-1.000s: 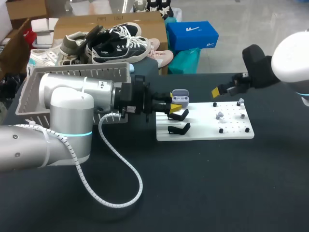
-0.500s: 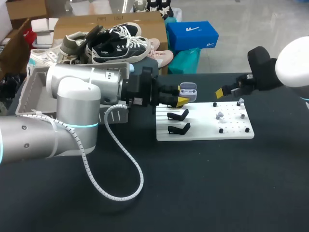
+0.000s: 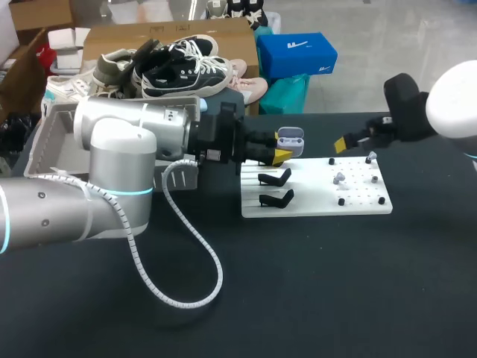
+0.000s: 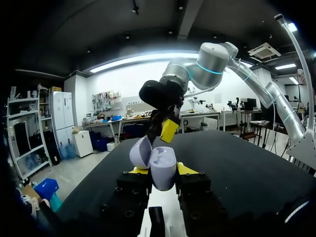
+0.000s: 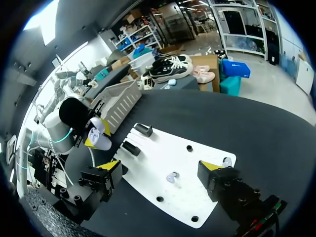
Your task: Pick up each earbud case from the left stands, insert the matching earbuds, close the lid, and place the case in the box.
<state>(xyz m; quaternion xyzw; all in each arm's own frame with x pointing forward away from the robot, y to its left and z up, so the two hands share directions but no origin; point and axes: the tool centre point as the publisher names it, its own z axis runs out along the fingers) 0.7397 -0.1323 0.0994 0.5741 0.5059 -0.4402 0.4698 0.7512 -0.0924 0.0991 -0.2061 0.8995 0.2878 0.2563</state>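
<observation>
Currently left jaws clamp a smooth, rounded lilac earbud case (image 4: pixel 163 170), lid (image 4: pixel 140 152) hinged open; right jaws spread wide, facing flat white board (image 3: pixel 313 203).

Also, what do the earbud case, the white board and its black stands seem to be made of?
Earbud case: smooth matte plastic, judging by its soft, even sheen. White board: a rigid flat sheet, plastic or painted metal; the look leaves it open. Stands: probably hard black plastic, without glints.
</observation>
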